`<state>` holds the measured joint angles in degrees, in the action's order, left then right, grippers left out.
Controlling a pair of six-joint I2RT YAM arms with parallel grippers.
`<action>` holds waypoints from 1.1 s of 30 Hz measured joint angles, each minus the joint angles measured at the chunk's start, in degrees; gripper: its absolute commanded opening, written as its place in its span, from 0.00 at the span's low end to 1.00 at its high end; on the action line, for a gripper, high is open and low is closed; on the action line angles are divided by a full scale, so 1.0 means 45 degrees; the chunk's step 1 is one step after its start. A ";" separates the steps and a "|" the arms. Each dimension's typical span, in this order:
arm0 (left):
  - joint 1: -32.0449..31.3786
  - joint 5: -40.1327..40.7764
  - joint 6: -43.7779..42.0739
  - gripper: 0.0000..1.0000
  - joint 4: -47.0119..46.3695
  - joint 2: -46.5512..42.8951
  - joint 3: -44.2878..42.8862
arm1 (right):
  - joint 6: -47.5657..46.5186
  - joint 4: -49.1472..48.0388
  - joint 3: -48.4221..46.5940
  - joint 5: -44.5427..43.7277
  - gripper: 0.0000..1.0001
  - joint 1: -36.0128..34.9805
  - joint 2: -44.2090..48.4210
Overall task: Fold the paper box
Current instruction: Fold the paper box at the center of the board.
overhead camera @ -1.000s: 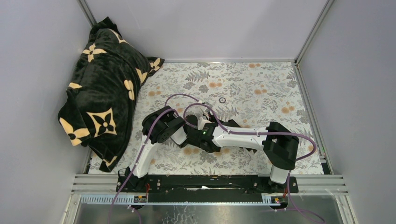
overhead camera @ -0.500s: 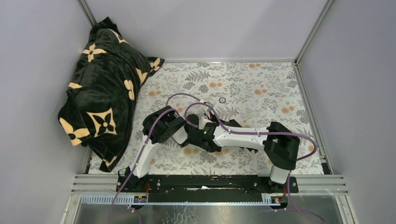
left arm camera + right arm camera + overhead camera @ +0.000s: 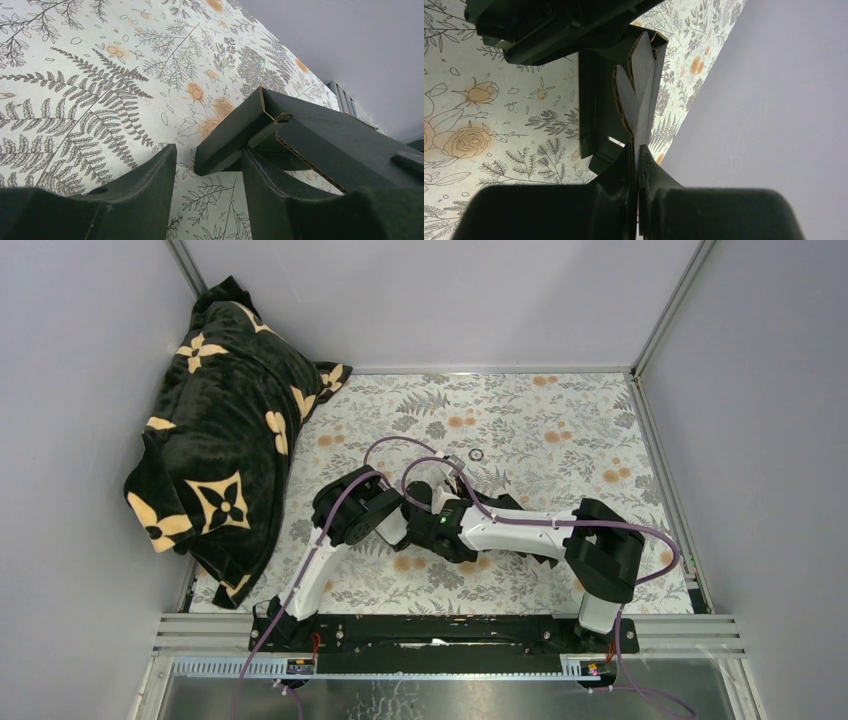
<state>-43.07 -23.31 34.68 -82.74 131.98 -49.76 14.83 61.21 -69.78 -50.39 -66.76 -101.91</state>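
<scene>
A black plush blanket (image 3: 215, 440) with cream flower motifs is heaped at the far left edge of the worktop (image 3: 560, 430), which has a fern-and-rose pattern.

Just right of the blanket, the left arm (image 3: 310, 575) rises from its base and bends toward the middle of the worktop. In its wrist view the left fingers (image 3: 145, 190) stand spread. A folded corner of the paper box (image 3: 310, 135) reaches down into the gap between them, close against the right-hand finger. The left-hand finger is clear of it, with patterned cloth showing between finger and card.

The paper box is matte black card with a raw corrugated edge, partly folded, its panels meeting at a raised corner. From above it sits just right of the worktop's centre, where the two wrists meet, and they hide it almost entirely. I cannot tell whether it rests on the cloth.

A small dark ring (image 3: 476, 454) lies on the worktop beyond the wrists.

The right arm (image 3: 520, 530) stretches leftward from its base at the right. The right fingers (image 3: 656, 172) are pressed together, pinching a thin upright flap of the paper box between their tips.
</scene>
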 measured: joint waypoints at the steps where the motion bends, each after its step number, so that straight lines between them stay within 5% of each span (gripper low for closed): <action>1: 0.0000 -0.0029 0.0000 0.57 0.0015 0.0039 -0.0073 | -0.0063 -0.0024 0.0024 0.0039 0.00 0.0058 0.0024; 20: 0.0000 -0.0840 -0.0228 0.57 0.2764 0.0189 -0.2161 | -0.2322 -0.0733 0.0141 0.2701 0.00 0.2297 0.1243; 33: 0.0010 -0.0967 -0.0078 0.57 0.2657 0.0544 -0.2574 | -0.2579 -0.0593 -0.0005 0.2846 0.00 0.2579 0.1083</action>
<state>-43.03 -27.66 34.33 -70.78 134.43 -61.34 3.22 58.54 -69.80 -37.58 -55.16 -97.03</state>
